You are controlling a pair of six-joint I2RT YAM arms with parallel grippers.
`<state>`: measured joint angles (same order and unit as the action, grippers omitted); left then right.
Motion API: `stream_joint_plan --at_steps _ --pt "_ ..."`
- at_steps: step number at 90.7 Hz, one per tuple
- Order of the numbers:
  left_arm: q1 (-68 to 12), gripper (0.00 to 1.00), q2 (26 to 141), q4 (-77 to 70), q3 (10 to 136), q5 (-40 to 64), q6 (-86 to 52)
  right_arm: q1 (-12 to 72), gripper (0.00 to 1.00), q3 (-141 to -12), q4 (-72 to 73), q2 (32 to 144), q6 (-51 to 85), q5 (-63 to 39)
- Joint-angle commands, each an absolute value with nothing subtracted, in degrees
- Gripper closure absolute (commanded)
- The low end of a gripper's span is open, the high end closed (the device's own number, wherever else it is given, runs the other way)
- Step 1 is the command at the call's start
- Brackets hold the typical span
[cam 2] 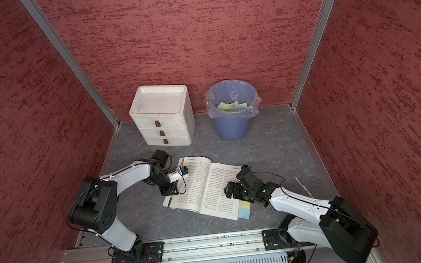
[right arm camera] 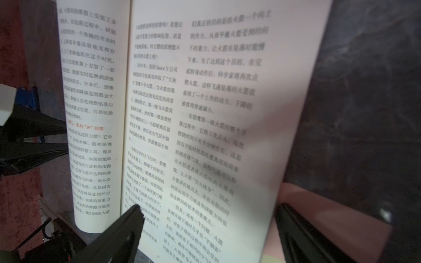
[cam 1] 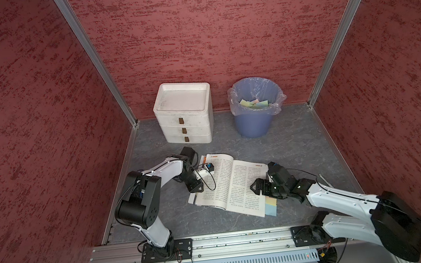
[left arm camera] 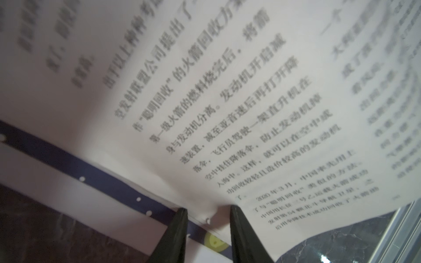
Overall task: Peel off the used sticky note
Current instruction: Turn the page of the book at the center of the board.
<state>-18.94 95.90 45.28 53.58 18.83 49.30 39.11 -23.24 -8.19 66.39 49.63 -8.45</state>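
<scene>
Right claw (right arm camera: 209, 208) wide open, empty, above book (cam 1: 226, 181); left claw (left arm camera: 208, 208) part-open, empty, astride page edge.
Shift to sticky note (cam 1: 271, 205), lower centre-right; pinch free edge, peel slowly.

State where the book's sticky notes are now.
In both top views the sticky notes jut from the outer page edge of the open book, beside the right gripper.

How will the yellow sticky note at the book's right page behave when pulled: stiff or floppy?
The yellow sticky note looks like thin paper, so it will probably bend and curl, not stay stiff. Only part of it shows past the edge of the book, so a pull may lift the page too.
</scene>
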Motion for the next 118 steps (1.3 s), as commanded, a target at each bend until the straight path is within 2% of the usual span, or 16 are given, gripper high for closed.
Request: stream_joint_plan --at_steps 1,44,75,84,104,118 --pt "-19.26 0.65 96.50 43.59 51.95 16.54 49.04 38.67 0.05 -22.98 -3.38 69.56 49.74 -10.74" --pt "-20.27 0.66 96.18 43.61 51.62 15.85 48.98 38.67 0.07 -23.48 -7.75 60.75 49.57 -12.50" --pt "-20.27 0.66 95.90 43.59 51.33 15.95 49.12 38.67 0.07 -24.34 -1.18 66.72 50.17 -15.86" --pt "-20.26 0.66 95.89 43.55 51.33 15.83 49.19 38.87 0.11 -26.38 -0.23 67.49 49.85 -17.79" --pt "-19.73 0.66 95.07 43.93 51.22 16.72 49.37 41.73 0.15 -31.26 -3.47 65.77 48.44 -16.94" --pt "-16.31 0.66 93.53 46.14 52.22 20.93 49.87 44.55 0.15 -35.12 -3.07 69.78 47.62 -16.62"
